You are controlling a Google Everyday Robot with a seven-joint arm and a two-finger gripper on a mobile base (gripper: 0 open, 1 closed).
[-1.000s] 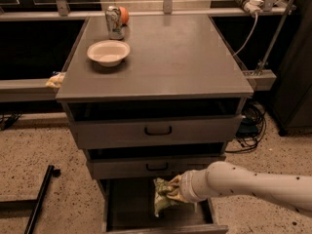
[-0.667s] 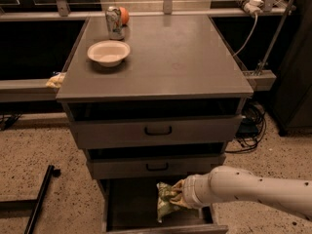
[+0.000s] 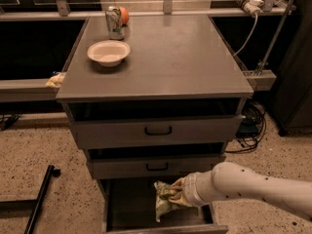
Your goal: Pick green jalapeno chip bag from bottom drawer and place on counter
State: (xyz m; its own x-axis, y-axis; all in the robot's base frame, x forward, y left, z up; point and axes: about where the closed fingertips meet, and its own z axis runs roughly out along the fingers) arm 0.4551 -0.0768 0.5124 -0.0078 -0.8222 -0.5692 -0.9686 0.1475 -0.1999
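The green jalapeno chip bag (image 3: 165, 201) hangs upright, crinkled and pinched, inside the open bottom drawer (image 3: 126, 209) at the foot of the cabinet. My gripper (image 3: 178, 193) comes in from the right on a white arm and is shut on the bag's right side, holding it just above the drawer floor. The fingers are plainly visible at the bag's right edge. The counter (image 3: 175, 57) is the flat grey top of the cabinet, well above the gripper.
A white bowl (image 3: 108, 52), a can (image 3: 115, 22) and an orange ball (image 3: 125, 15) stand at the counter's far left. The top drawer (image 3: 158, 130) and middle drawer (image 3: 157, 167) stick out slightly above the bag. A yellowish packet (image 3: 55, 80) lies on the left ledge. Cables (image 3: 251, 123) lie at the right.
The arm and the bag shifted only slightly, a little right and then back left. The bag stays in the gripper inside the bottom drawer.
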